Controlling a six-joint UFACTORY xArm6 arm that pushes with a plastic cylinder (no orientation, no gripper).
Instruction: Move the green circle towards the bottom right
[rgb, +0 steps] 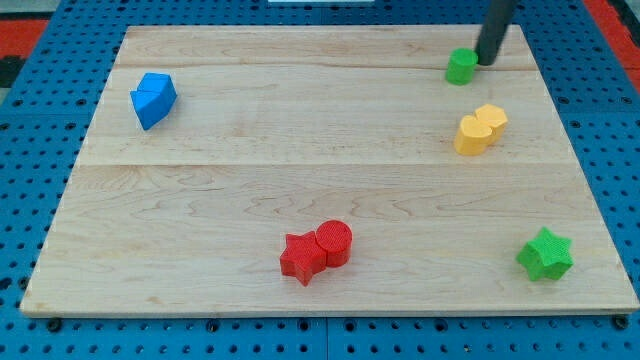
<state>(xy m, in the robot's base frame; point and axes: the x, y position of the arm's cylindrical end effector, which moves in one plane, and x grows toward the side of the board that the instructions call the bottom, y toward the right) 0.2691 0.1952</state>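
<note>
The green circle (460, 67) stands near the top right of the wooden board (300, 170). My tip (487, 61) is just to its right and slightly above, touching or almost touching it. The dark rod rises from there out of the view's top edge.
A green star (545, 254) lies at the bottom right. Two yellow blocks (480, 130) sit together below the green circle. A red star (302, 258) and a red circle (335, 243) touch at bottom centre. A blue block (152, 99) is at the upper left.
</note>
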